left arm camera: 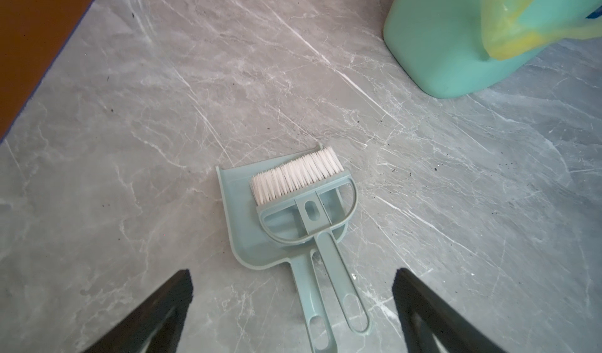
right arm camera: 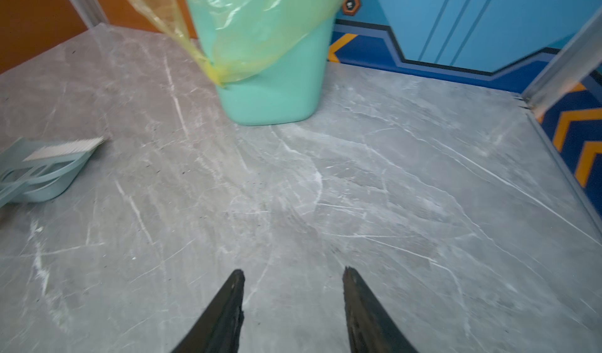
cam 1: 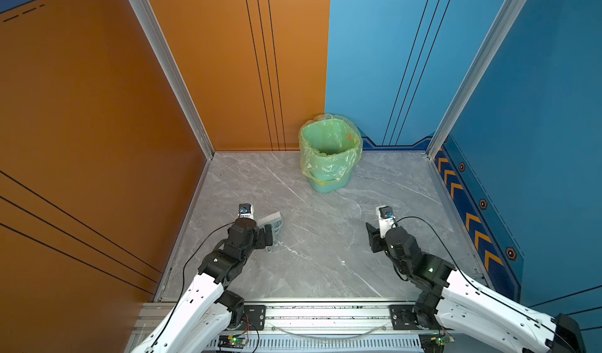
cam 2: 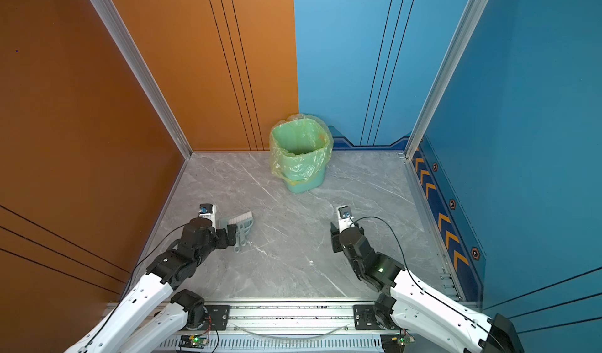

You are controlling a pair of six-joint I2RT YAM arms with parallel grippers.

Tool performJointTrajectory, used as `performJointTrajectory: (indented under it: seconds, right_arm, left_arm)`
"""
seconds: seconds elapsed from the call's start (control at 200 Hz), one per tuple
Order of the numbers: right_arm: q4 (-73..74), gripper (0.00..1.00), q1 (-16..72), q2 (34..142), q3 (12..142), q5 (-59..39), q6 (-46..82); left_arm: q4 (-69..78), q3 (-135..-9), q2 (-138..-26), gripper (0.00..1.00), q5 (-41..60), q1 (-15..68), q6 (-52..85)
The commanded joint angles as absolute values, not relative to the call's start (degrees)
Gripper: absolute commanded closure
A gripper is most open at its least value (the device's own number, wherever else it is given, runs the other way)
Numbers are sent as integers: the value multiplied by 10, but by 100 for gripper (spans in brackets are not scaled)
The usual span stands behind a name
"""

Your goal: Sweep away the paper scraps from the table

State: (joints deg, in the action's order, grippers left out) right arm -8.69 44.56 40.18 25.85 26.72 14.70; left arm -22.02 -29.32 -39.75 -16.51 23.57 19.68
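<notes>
No paper scraps show on the table (cam 1: 319, 256) (cam 2: 286, 266) in any view. A pale teal dustpan (left arm camera: 241, 214) lies flat at the left, with a white-bristled brush (left arm camera: 294, 175) (cam 1: 269, 218) (cam 2: 241, 218) resting in it. My left gripper (left arm camera: 292, 271) (cam 1: 269, 234) (cam 2: 232, 234) hovers over their two handles with its jaws wide open, holding nothing. At the right, my right gripper (right arm camera: 293, 271) (cam 1: 371, 235) (cam 2: 333, 239) hangs open over bare marble, nothing between its fingers.
A mint-green bin (cam 1: 329, 185) (cam 2: 304, 185) (left arm camera: 439, 41) (right arm camera: 277, 97) with a translucent green liner (cam 1: 329, 146) stands at the back middle of the table. Orange and blue walls with aluminium rails close in the left, back and right sides.
</notes>
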Motion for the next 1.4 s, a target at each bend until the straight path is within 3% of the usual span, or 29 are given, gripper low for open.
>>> performJointTrajectory:
  seconds: [0.0, 0.285, 0.39, 0.726, 1.066, 1.397]
  right_arm:
    - [-137, 49, 408, 339, 232, 251, 165]
    - [-140, 47, 364, 211, 175, 262, 183]
    - [-143, 46, 354, 202, 171, 264, 183]
    - [-126, 43, 327, 229, 175, 266, 176]
    - [-71, 30, 270, 273, 188, 259, 112]
    - [13, 29, 186, 366, 188, 193, 95]
  left_arm:
    - [-171, -288, -398, 2, -200, 240, 140]
    - [-115, -296, -434, 2, -252, 234, 36]
    - [-22, -263, -446, 2, -261, 223, -2]
    - [154, -200, -500, 2, -206, 156, -43]
    - [222, -181, -555, 2, -172, 107, -50]
    - [276, -180, -609, 2, -156, 83, -44]
